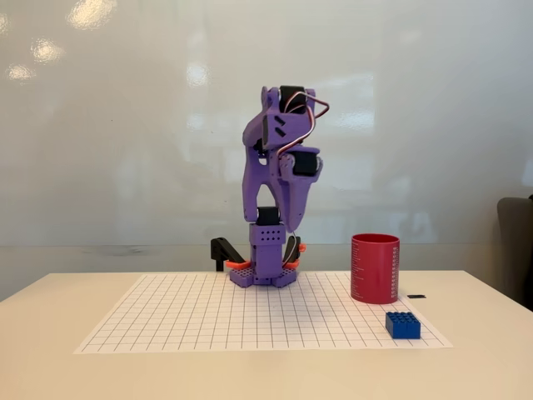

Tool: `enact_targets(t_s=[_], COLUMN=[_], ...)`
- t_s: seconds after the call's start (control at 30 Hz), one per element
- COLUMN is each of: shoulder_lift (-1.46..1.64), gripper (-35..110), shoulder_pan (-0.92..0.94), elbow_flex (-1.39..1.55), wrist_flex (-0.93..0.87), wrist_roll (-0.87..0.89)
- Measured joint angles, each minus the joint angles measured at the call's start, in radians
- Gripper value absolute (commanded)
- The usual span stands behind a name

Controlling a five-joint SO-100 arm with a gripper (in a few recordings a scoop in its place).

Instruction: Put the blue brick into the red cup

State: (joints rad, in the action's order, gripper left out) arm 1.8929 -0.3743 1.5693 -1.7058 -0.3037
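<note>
The blue brick (402, 325) lies flat, studs up, at the front right corner of the white grid mat (208, 317). Just behind it and slightly to the left, the red cup (375, 267) stands upright with its column of white print facing right. The purple arm is folded up over its base at the back of the mat. Its gripper (292, 249) hangs down beside the base, well left of the cup and the brick. The fingers are tucked against the base, so their state is unclear, and I see nothing held in them.
A black clamp (223, 251) sits left of the arm's base. A small black object (416, 296) lies on the table right of the cup. A dark chair (517, 246) stands past the table's right edge. A glossy white wall is behind.
</note>
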Motion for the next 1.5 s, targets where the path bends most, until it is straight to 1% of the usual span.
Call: enact_targets(t_s=[0.23, 0.47, 0.6, 0.83, 1.0, 1.2, 1.3, 1.5], shoulder_lift=[-0.176, -0.382, -0.416, -0.534, -0.644, -0.649, -0.638, -0.54], gripper=[-1, -1, -1, -1, -1, -1, -1, -1], shoulder_pan=[-0.198, -0.374, -0.43, -0.502, -0.528, -0.546, -0.528, -0.456], elbow_flex=[-0.069, -0.308, -0.43, -0.459, -0.457, -0.457, -0.433, -0.345], wrist_flex=[-0.003, -0.005, 0.054, 0.212, 0.281, 0.336, 0.379, 0.419], wrist_roll=[-0.006, -0.006, 0.025, 0.083, 0.107, 0.098, 0.106, 0.192])
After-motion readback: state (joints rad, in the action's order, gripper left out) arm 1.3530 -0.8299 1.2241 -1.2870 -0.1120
